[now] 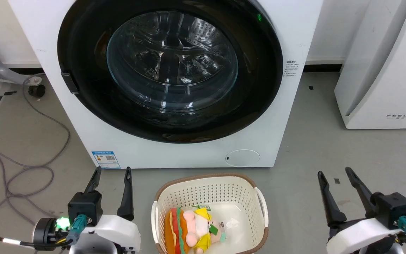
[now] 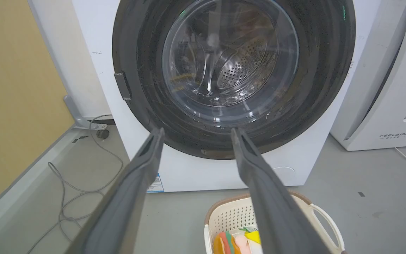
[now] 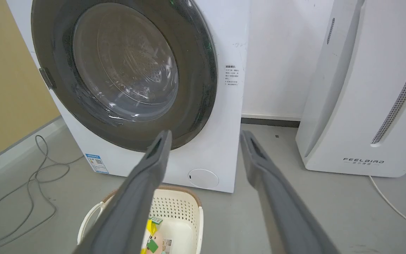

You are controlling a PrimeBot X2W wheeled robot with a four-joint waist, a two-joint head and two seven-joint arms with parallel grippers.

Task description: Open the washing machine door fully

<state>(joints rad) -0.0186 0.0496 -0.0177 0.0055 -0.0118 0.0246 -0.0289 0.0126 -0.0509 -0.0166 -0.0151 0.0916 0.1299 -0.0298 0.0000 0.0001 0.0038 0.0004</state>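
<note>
Grey smooth floor [image 1: 312,148] is spread before the robot, and loose grey cables [image 1: 12,169] are looped on it to the left of the left pincer [image 1: 113,170]. That pincer is held low, its two long dark fingers pointed toward the machine and spread wide, with nothing between them. Ahead of it and a little to its right stands the white boxy front-loading washing machine [image 1: 196,155]. The large round glossy black door with the clear bulging glass centre [image 1: 256,88] is seen lying flush against the machine's front. A small dark handle tab [image 1: 69,82] is set at the door's left edge, well ahead of the left pincer and untouched.

No part of the task is judged done: the door is shut, and the reach, the pull and the full swing are all left.

Between the two pincers, just before the machine, a cream perforated plastic basket with a brown rim [image 1: 206,188] is placed, with a colourful plush toy [image 1: 189,225] lying in it. The right pincer [image 1: 334,171] is likewise held low, fingers parted and empty, well short of the machine. Ahead of it and to its right, a tall white appliance lettered FEELBIRD [image 1: 382,70] is seen.
</note>
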